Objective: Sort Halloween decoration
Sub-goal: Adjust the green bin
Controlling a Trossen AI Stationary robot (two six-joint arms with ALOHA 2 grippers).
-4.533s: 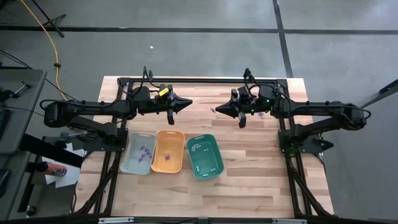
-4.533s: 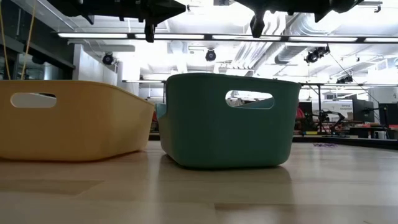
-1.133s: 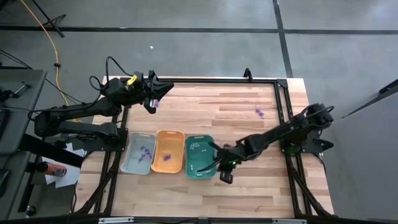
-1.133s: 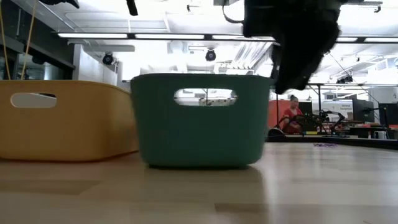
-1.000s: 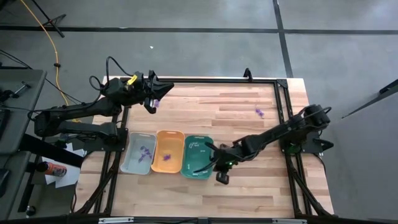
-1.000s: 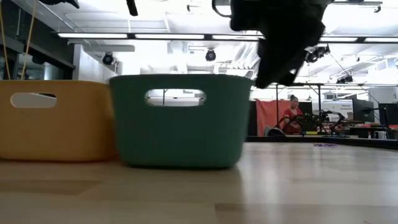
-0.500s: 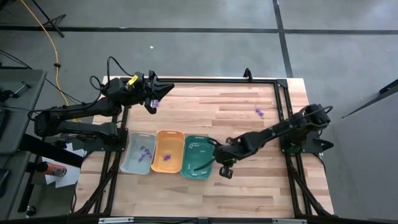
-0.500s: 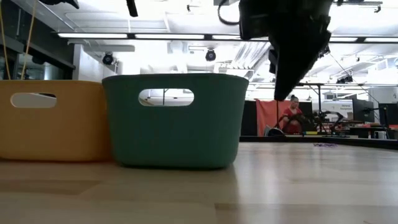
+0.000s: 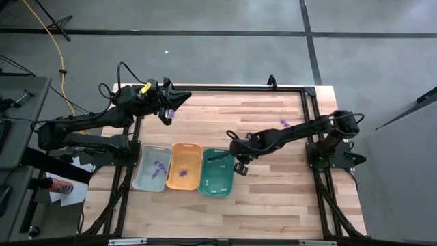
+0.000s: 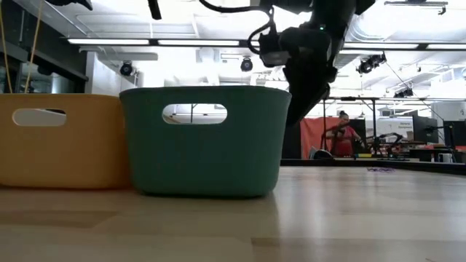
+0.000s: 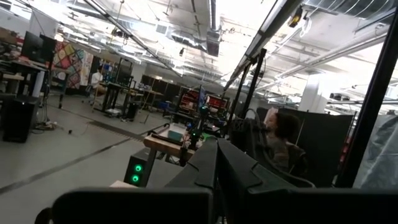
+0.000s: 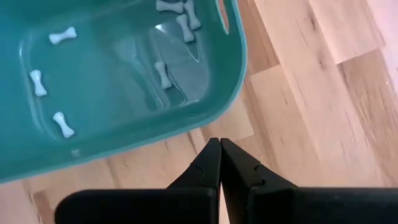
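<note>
Nearest row, 7 o'clock of the table: grey tray holding purple pieces; orange tray; teal tray holding white stick-like pieces. The teal tray, earlier angled and apart, now sits square against the orange one: judged a tidying push, trays ready for sorting.

Right gripper: fingers pressed together, empty, just off the teal tray's 3 o'clock rim, now drawn back toward centre. Bare wood at 3 to 5 o'clock offers open room.

Far side: one stray purple piece at 1 o'clock, near the frame edge, unsorted. Left gripper: closed, moved up and back to 11 o'clock by another purple piece.
</note>
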